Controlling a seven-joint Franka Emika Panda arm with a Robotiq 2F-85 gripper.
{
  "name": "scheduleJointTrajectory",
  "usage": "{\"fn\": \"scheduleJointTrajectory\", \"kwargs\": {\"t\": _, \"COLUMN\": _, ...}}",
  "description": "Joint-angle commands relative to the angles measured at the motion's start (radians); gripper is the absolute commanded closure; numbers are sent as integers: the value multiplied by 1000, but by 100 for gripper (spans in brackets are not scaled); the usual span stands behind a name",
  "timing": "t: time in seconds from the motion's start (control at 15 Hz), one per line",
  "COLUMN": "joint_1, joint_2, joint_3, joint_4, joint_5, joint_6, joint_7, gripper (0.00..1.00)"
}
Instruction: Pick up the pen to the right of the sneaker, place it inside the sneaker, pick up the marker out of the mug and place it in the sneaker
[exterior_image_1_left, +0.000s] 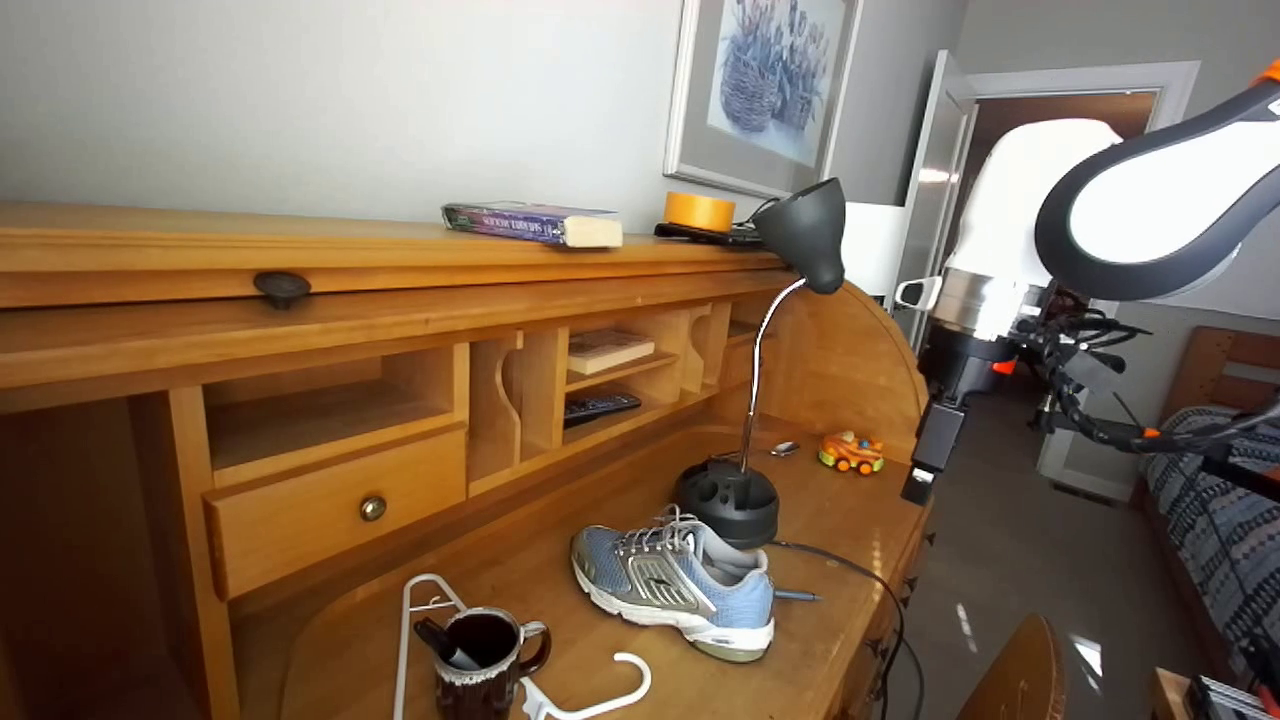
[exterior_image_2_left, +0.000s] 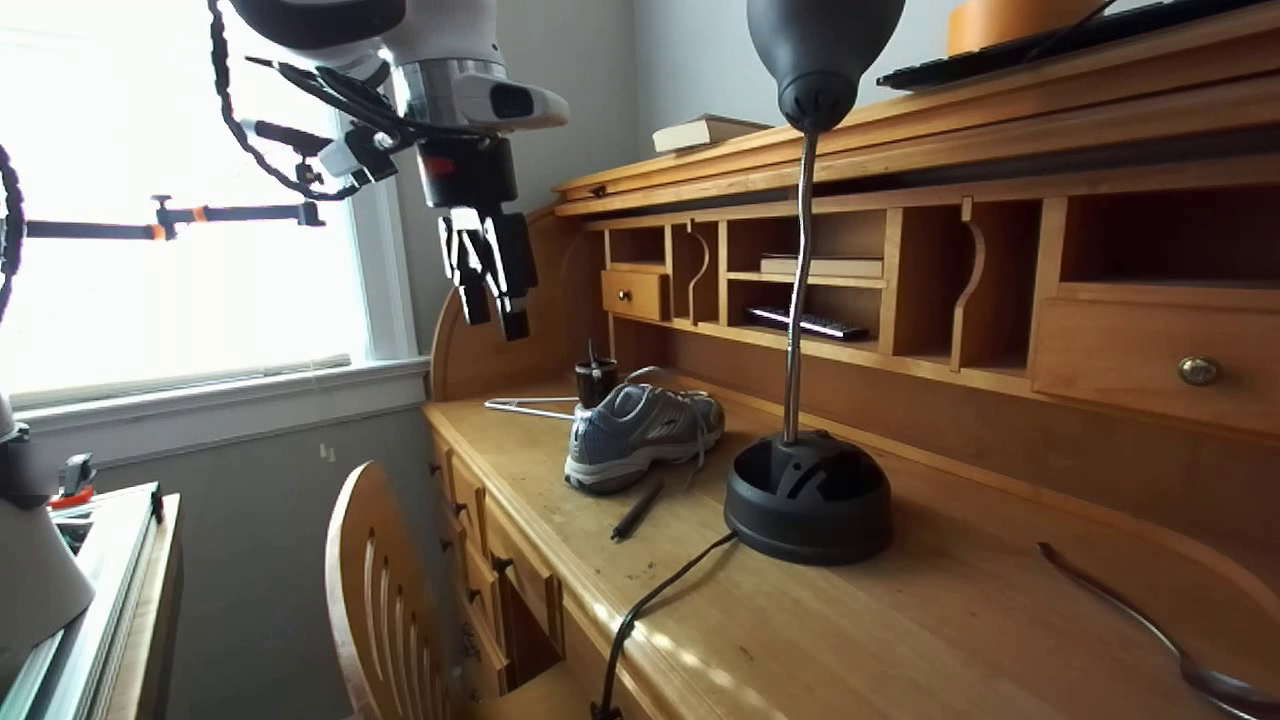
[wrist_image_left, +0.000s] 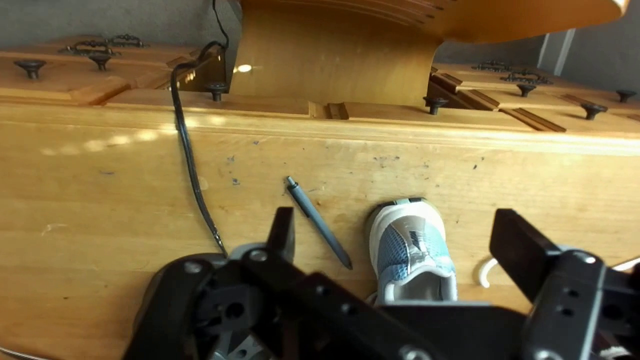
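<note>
My gripper (wrist_image_left: 395, 230): jaws spread wide, grasping nothing; I hang well above the desk (wrist_image_left: 100, 200).
Pen (wrist_image_left: 320, 223): flat on the wood, just right of the sneaker (exterior_image_1_left: 665, 580) and apart from it, tip angled far and left; likely my first pick.
Pen's feel: probably light and stiff, with a slim, smooth barrel that may roll or slip, so I should pinch it mid-barrel, square across its length.
Shoe opening: faces up, heel near, toe far; the soft upper should give if brushed.
Mug (exterior_image_1_left: 480, 690): left of the shoe, upright; I judge it hard and easy to chip.
Marker (exterior_image_1_left: 442, 643): leans in that mug, dark end jutting past the left rim; surely light, best held by that end and drawn out along its lean.
Lamp (exterior_image_2_left: 808, 510): on the pen's far side, its cord (wrist_image_left: 192, 170) trailing to the near edge; I should avoid both.
</note>
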Motion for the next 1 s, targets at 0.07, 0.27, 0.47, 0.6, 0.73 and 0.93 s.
{"fn": "scheduleJointTrajectory", "kwargs": {"t": 0.07, "joint_1": 47, "joint_2": 90, "joint_3": -75, "joint_4": 7, "joint_5": -10, "joint_6": 91, "joint_7": -248, "gripper": 0}}
{"fn": "scheduleJointTrajectory", "kwargs": {"t": 0.27, "joint_1": 39, "joint_2": 79, "joint_3": -70, "joint_4": 5, "joint_5": -9, "joint_6": 88, "joint_7": -242, "gripper": 0}}
{"fn": "scheduleJointTrajectory", "kwargs": {"t": 0.47, "joint_1": 39, "joint_2": 115, "joint_3": -70, "joint_4": 7, "joint_5": -8, "joint_6": 123, "joint_7": -274, "gripper": 0}}
{"fn": "scheduleJointTrajectory", "kwargs": {"t": 0.6, "joint_1": 40, "joint_2": 120, "joint_3": -70, "joint_4": 9, "joint_5": -7, "joint_6": 125, "joint_7": -278, "gripper": 0}}
{"fn": "scheduleJointTrajectory", "kwargs": {"t": 0.73, "joint_1": 40, "joint_2": 168, "joint_3": -79, "joint_4": 33, "joint_5": 8, "joint_6": 128, "joint_7": -273, "gripper": 0}}
{"fn": "scheduleJointTrajectory", "kwargs": {"t": 0.93, "joint_1": 46, "joint_2": 224, "joint_3": -96, "joint_4": 50, "joint_5": 30, "joint_6": 157, "joint_7": -301, "gripper": 0}}
